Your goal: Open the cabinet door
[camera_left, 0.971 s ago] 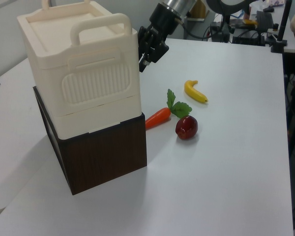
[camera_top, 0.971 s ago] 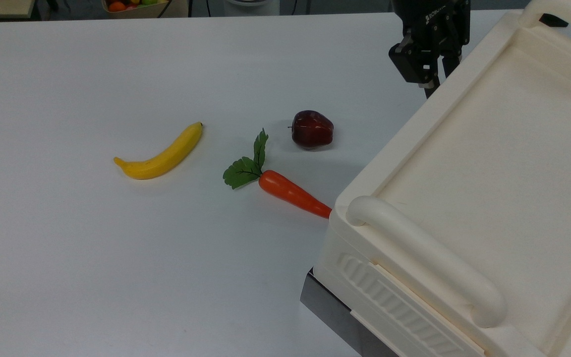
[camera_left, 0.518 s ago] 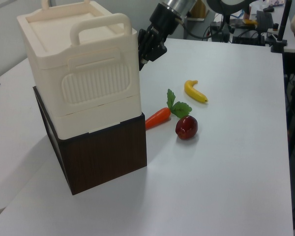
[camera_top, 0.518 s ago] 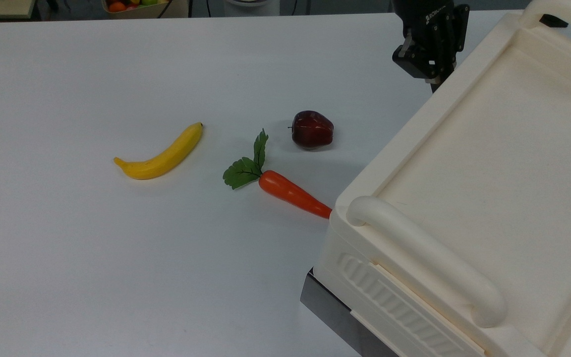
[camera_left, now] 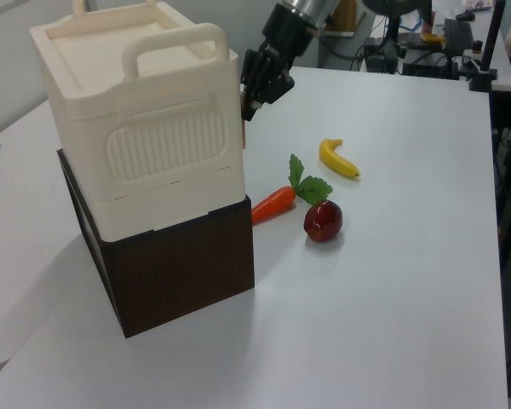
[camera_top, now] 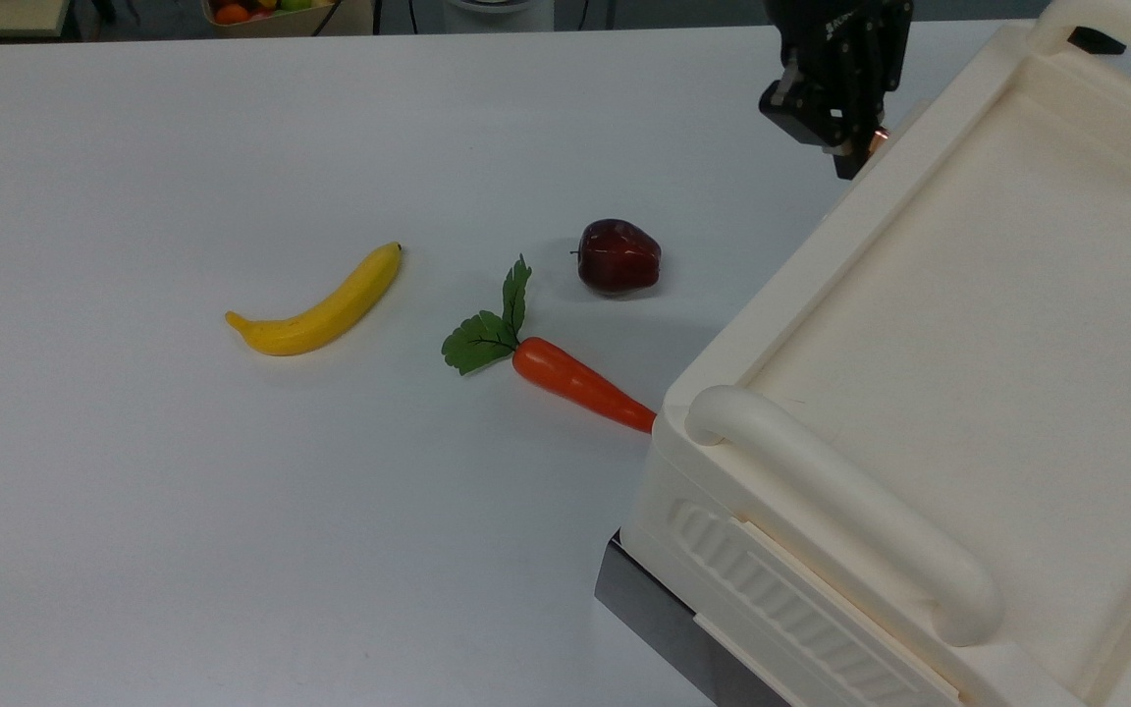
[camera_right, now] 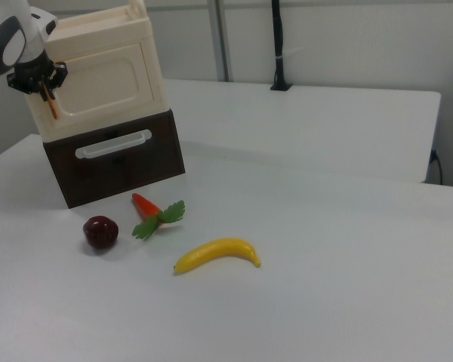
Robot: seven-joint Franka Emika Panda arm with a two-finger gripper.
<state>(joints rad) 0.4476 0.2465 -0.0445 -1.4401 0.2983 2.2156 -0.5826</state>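
hand (camera_right: 45, 89) is at the copper bar handle (camera_right: 51, 105) on the right view's left edge of the cabinet door (camera_right: 106, 81), apparently pinching it, though i can't tell for sure. door looks barely cracked at the handle edge in the left view, so nearly the whole swing is left

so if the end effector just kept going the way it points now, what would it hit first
Most likely the copper-coloured handle of the cabinet door: the end effector points down at its upper end and looks already on it. Below that comes the dark wood base. Depth is hard to judge.
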